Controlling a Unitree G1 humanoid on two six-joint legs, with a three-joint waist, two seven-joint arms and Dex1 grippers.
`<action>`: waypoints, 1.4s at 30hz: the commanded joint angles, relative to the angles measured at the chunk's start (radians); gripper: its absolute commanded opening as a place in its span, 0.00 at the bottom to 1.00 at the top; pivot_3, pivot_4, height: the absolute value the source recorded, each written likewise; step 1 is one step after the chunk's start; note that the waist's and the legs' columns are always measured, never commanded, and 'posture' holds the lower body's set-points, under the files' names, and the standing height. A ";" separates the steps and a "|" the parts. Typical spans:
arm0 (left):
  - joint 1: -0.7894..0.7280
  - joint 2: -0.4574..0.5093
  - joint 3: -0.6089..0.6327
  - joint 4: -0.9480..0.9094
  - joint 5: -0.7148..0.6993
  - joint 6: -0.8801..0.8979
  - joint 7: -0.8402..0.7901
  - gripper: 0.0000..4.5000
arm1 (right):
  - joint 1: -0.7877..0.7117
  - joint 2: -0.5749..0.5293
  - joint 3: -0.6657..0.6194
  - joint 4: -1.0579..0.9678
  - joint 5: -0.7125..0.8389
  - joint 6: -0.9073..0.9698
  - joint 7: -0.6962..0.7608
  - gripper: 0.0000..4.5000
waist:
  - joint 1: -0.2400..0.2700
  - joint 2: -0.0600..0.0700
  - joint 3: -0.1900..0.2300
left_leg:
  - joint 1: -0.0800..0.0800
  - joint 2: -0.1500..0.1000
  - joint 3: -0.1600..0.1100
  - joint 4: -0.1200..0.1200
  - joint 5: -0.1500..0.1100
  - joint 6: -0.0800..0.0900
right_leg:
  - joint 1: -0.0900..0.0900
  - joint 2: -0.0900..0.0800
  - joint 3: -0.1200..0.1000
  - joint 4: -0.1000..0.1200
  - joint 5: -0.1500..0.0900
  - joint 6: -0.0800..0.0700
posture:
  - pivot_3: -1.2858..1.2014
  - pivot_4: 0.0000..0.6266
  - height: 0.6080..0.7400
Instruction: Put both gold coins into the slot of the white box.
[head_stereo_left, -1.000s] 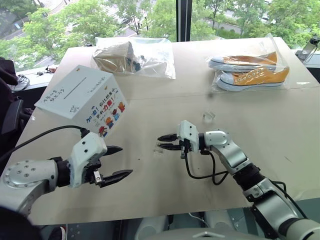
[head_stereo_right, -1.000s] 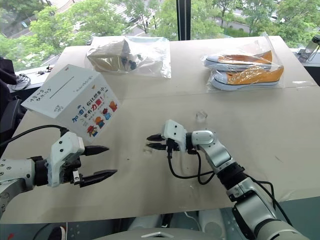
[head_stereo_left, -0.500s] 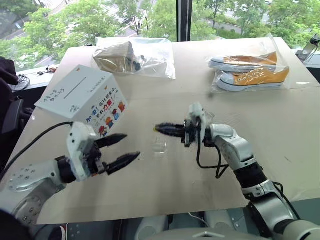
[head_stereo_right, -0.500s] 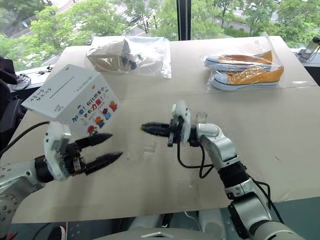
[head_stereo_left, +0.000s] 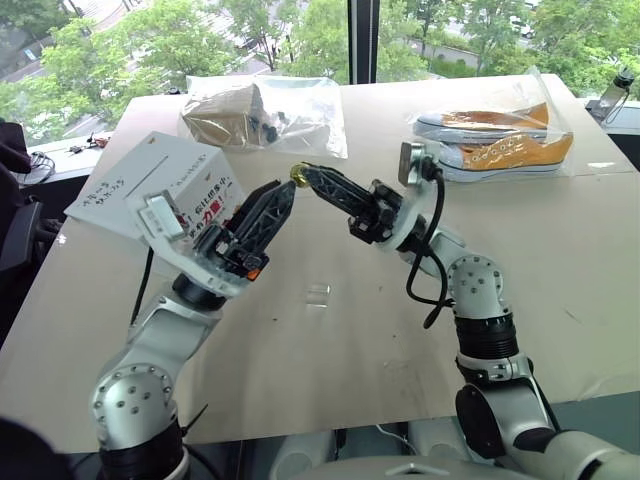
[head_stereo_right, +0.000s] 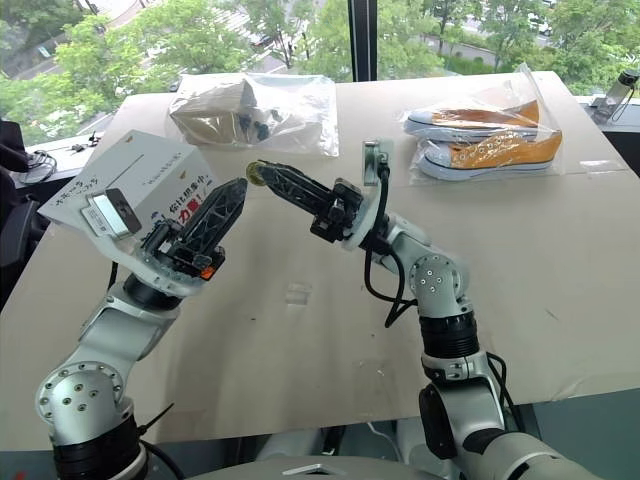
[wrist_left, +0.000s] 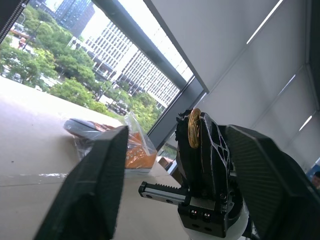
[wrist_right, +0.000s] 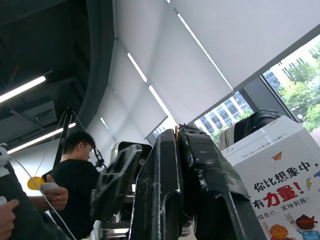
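We see the right gripper (head_stereo_left: 300, 176) raised above the table (head_stereo_left: 560, 250), fingers pressed together on one gold coin (head_stereo_left: 297, 175) at their tips. The coin stands on edge, its flat faces against the pads. The left gripper (head_stereo_left: 278, 200) sits just below it, fingers spread either side of the coin. The white box (head_stereo_left: 150, 185), slot (head_stereo_left: 152, 179) face up, lies behind the left gripper. Beyond the box: a bagged brown box (head_stereo_left: 228, 116); farther right, bagged orange shoes (head_stereo_left: 500, 140). A small clear piece (head_stereo_left: 318, 294) lies below the grippers.

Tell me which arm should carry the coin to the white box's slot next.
Probably the left: the right pincer pinches the gold coin, but the left pincer is right beside the coin and nearer the white box, whose slot lies behind it.
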 joint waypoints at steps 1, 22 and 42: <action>-0.018 -0.008 -0.032 -0.031 -0.006 -0.047 0.012 0.50 | -0.015 0.016 0.003 -0.056 0.043 0.010 -0.017 0.00 | 0.000 0.000 0.000 | 0.000 0.000 0.000 0.000 0.000 0.000 | 0.000 0.000 0.000 0.000 0.000 0.000 | 0.52 0.24 0.97; -0.031 0.013 -0.099 -0.020 -0.011 -0.114 -0.051 0.01 | -0.027 0.008 -0.014 -0.040 0.080 0.024 -0.046 0.00 | 0.001 0.000 0.000 | 0.000 0.000 0.002 -0.001 0.000 0.000 | -0.001 0.001 0.002 0.000 0.000 0.000 | 0.52 0.24 0.97; -0.025 -0.016 -0.077 -0.015 -0.075 -0.165 -0.024 0.01 | -0.060 0.048 -0.105 -0.008 0.346 0.134 -0.153 0.00 | 0.001 0.000 0.000 | 0.000 0.000 0.002 -0.001 0.000 0.000 | -0.001 0.001 0.002 0.000 0.000 0.000 | 0.52 0.24 0.97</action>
